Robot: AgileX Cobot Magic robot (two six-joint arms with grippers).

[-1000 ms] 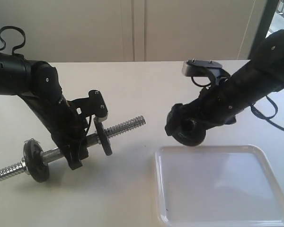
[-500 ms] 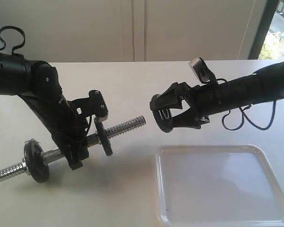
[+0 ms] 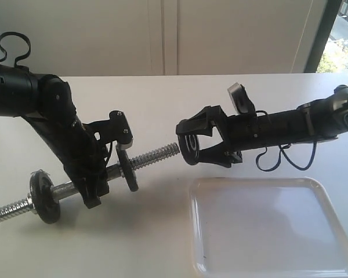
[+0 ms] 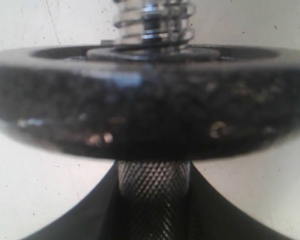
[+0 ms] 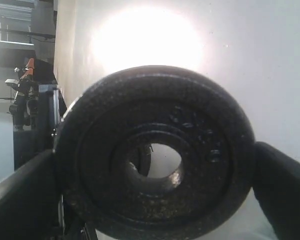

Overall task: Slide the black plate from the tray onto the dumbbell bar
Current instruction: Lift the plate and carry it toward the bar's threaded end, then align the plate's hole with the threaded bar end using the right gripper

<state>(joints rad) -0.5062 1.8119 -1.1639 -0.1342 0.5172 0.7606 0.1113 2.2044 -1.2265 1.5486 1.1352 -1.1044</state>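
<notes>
The right claw has swung off the tray and turned level. It is clamped across the black plate, one finger on each side of the rim. A second ago it held the plate low over the tray's far corner, its face tilted up. Half a second ago the plate stood edge-on and clearly apart from the dumbbell bar. Now the gap has closed and the plate sits right at the tip of the bar's raised threaded end, its face square to the rod. From the exterior view I cannot tell whether the tip has entered the centre hole or only meets it.

In the right wrist view the black plate fills the frame. The right claw pinches its rim from both sides, and the hole is mostly bright, with something dark at one edge that I cannot identify.

The left claw has not moved. It is closed on the knurled middle of the bar between the two fitted discs, holding the rod tilted above the surface. The left wrist view shows only one disc and the knurled bar below it.

The carry looks finished and the threading is beginning — a small misalignment of hole and tip would likely make the plate catch on the coarse threads.
</notes>
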